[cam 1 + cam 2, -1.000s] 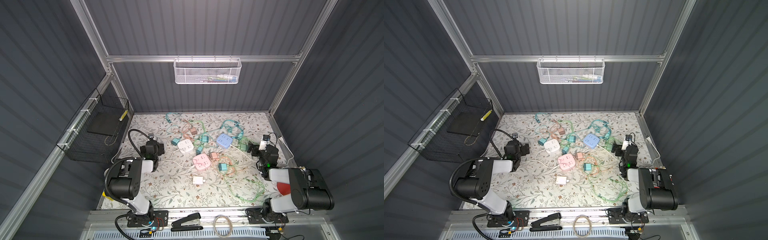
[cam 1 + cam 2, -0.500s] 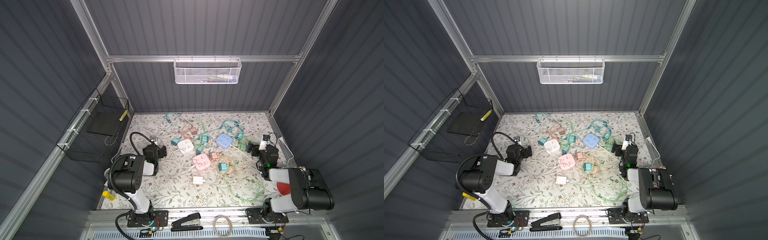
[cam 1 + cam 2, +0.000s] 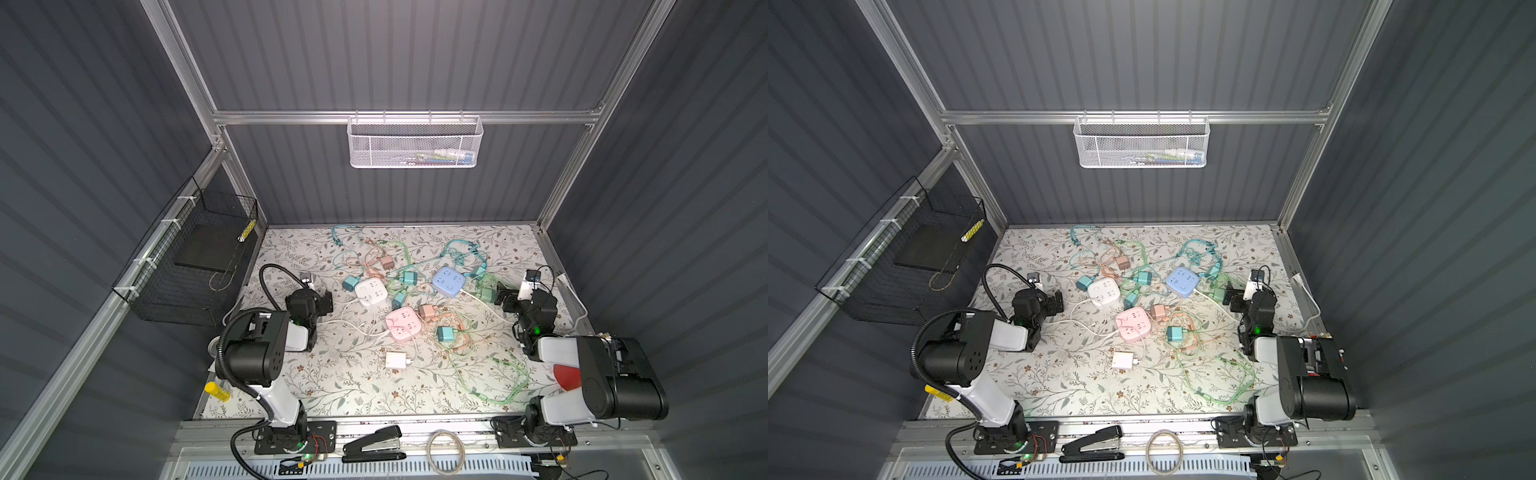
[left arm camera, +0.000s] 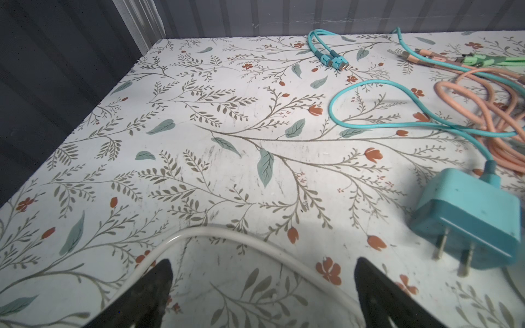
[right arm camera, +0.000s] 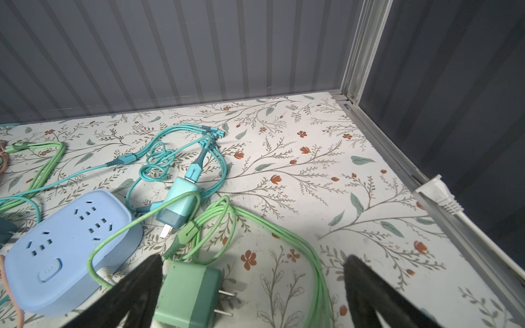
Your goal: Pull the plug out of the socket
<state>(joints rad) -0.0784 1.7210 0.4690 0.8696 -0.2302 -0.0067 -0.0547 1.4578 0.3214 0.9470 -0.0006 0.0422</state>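
Three sockets lie among tangled cables [image 3: 459,338]: a white socket [image 3: 371,292], a pink socket [image 3: 402,325] and a blue socket [image 3: 448,281]. Both grippers stand wide open, holding nothing. The left gripper [image 4: 262,269] hovers low over a white cable [image 4: 227,235], with a teal plug [image 4: 468,218] loose beside it. The right gripper [image 5: 252,264] has a green plug [image 5: 189,295] between its fingers, prongs bare, just beside the blue socket.

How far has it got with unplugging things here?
Apparently done: the blue socket block, white socket block and pink socket block show bare tops; the teal charger and green charger lie loose, prongs out. In hand: nothing; left gripper and right gripper are open. Left: perhaps the pink charger beside the pink block; I cannot tell whether it is plugged in.
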